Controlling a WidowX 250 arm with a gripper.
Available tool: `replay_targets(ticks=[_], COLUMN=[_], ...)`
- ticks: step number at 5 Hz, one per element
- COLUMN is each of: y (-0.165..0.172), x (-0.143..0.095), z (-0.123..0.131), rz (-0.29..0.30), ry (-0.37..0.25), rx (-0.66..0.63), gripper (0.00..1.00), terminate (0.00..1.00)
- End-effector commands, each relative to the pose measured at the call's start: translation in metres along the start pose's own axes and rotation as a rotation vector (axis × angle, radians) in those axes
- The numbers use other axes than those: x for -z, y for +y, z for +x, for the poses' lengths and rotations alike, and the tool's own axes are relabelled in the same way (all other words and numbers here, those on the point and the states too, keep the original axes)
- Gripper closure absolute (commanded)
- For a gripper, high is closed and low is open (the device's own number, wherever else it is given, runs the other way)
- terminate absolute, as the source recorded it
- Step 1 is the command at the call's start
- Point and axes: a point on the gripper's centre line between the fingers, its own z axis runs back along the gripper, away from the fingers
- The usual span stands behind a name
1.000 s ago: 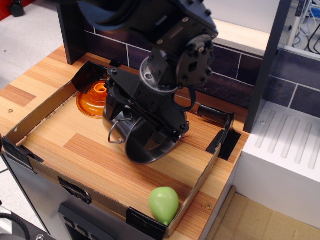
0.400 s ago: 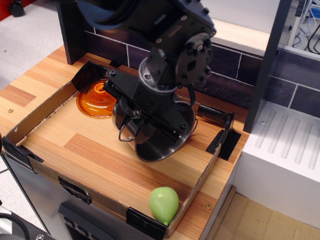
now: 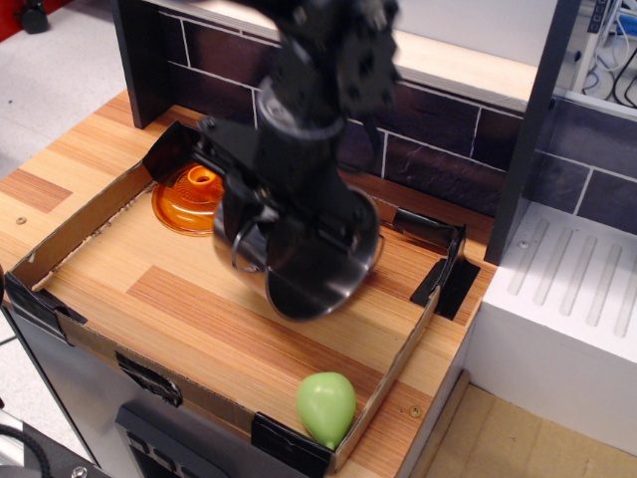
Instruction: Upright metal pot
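The metal pot [image 3: 317,267] is shiny steel with a thin wire loop handle on its left side. It hangs tilted over the middle of the cardboard-edged wooden tray [image 3: 100,344], its dark round face turned toward the front. My black gripper [image 3: 271,214] comes down from above and is shut on the pot's upper left wall. The fingertips are hidden against the pot, and the arm is motion-blurred.
A flat orange translucent dish [image 3: 187,195] lies at the tray's back left, just behind the pot. A green fruit [image 3: 325,406] sits in the front right corner. A dark tiled wall [image 3: 448,149] runs behind, and a white ribbed unit [image 3: 567,289] stands to the right.
The arm has barely shifted but turned at the wrist. The pot has come along in the grip, staying at about the same height and tilt.
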Motion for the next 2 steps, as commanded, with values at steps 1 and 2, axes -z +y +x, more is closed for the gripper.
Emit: replay_targets(ticks=[1,2], y=[0.026,0.038], x=[-0.015,-0.007], z=[0.013,0.015], rz=[-0.245,-0.346], ry=[0.148,0.238], rx=[-0.061,-0.035], gripper=[1.0,1.0], terminate=[0.0,0.0])
